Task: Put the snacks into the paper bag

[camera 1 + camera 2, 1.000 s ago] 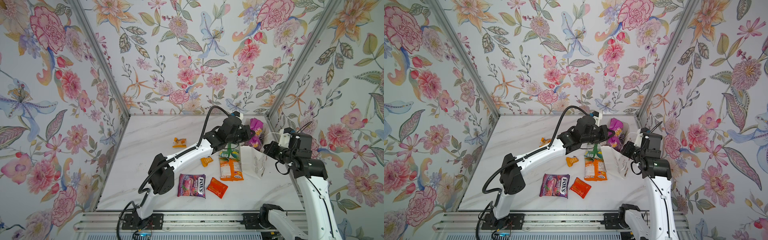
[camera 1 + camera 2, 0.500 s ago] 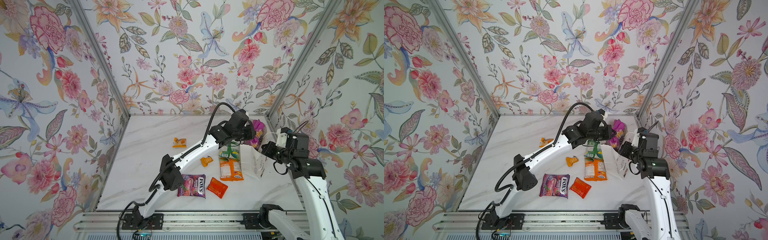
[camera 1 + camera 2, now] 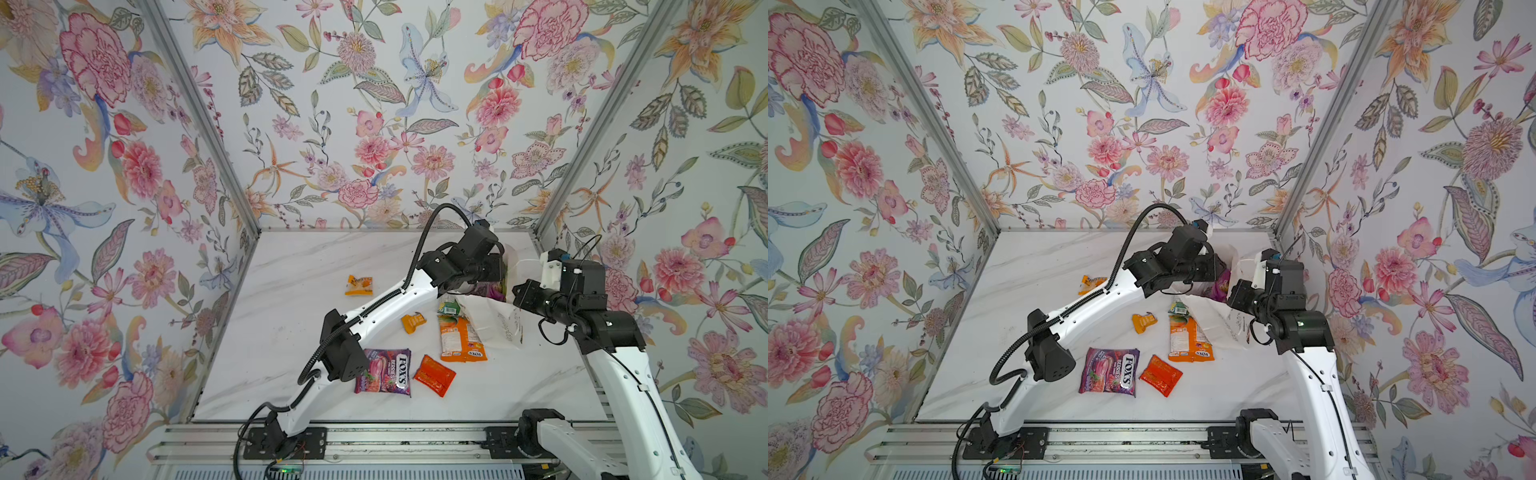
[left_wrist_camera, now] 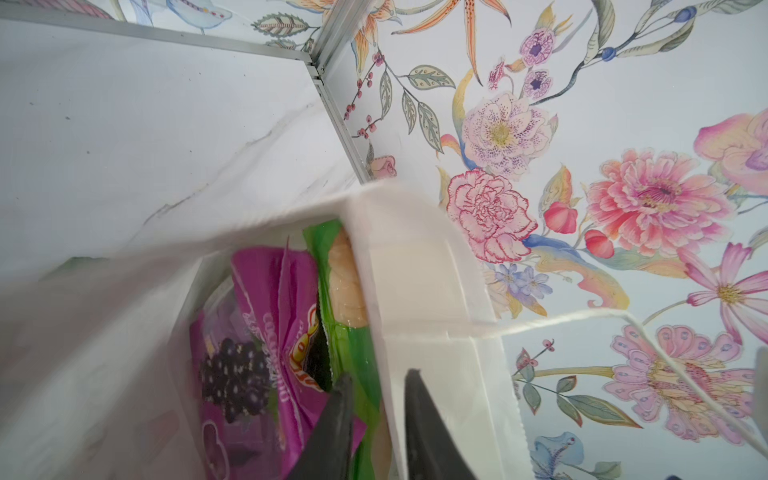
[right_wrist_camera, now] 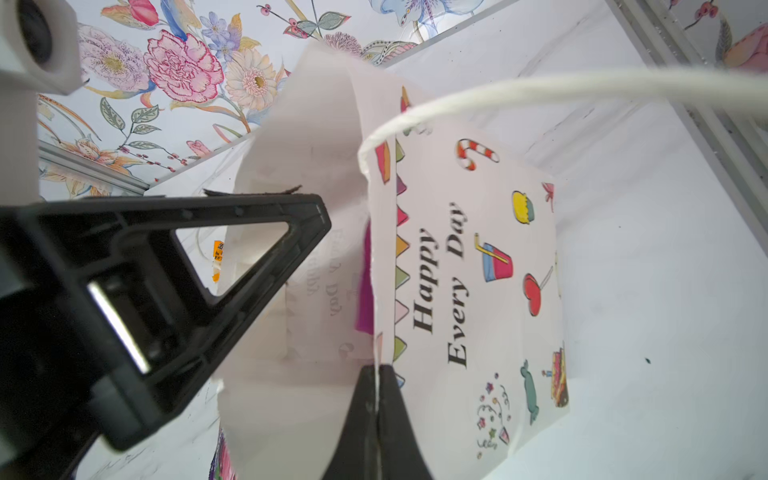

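Here the paper bag [image 5: 457,270] sits near the desk's [image 3: 311,266] far right corner, its rim pinched in the closed right gripper [image 5: 377,368]. Inside lie a purple grape packet [image 4: 257,332] and a green packet [image 4: 353,353]. The left gripper [image 4: 378,374] hangs at its mouth, slightly parted, empty. The purple FOX'S packet [image 3: 384,372] and orange FOX'S packet [image 3: 459,338] lie outside.

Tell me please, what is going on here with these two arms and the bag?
The robot is filling the white paper bag with snacks. The right gripper has its fingers shut on the bag's rim. The left gripper is at the bag's mouth with fingers apart; a purple packet and a green packet lie inside. Other packets wait on the table, among them the purple FOX'S packet and the orange FOX'S packet.
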